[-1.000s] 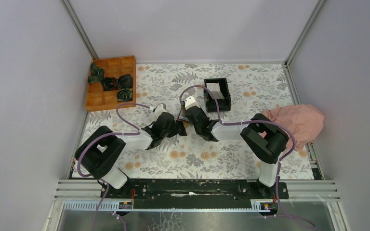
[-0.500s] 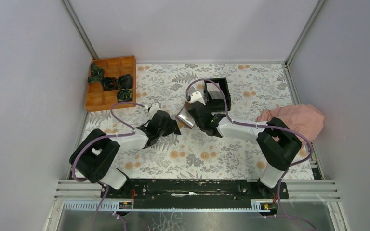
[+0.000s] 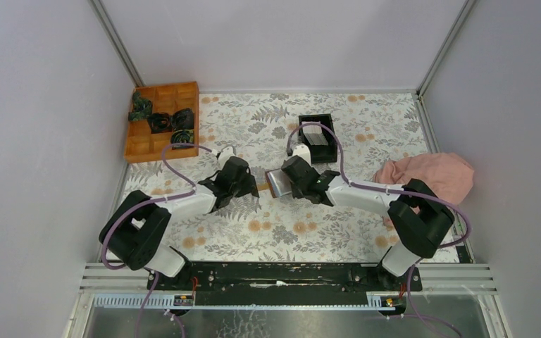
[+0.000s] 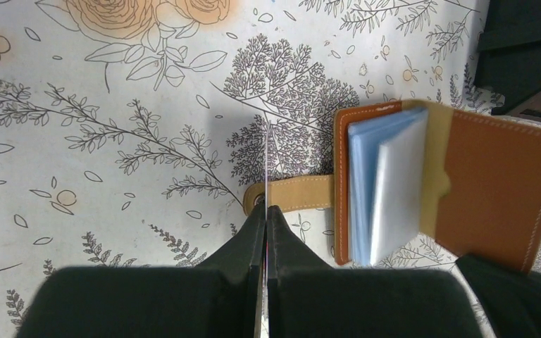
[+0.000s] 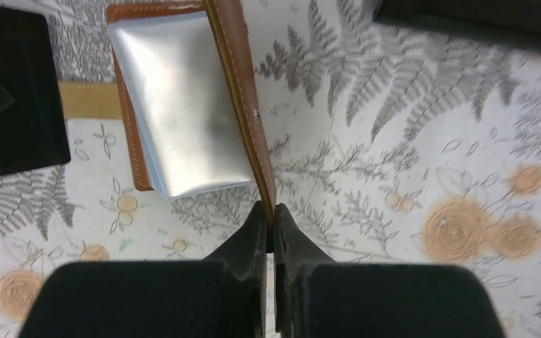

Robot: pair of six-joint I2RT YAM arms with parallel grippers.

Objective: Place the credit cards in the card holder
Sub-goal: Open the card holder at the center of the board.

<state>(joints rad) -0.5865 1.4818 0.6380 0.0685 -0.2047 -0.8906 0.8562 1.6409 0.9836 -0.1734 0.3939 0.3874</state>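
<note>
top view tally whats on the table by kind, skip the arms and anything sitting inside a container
containers: 2, the orange tray and the black box
card holder: 1
pink cloth: 1
total: 4

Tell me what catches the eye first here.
At the table's middle, the right tool pinches a reddish-brown leather folding card holder by its cover, holding it open on its clear sleeves. Behind it stands a black square box holding white cards; an orange wooden compartment tray sits far left.
</note>
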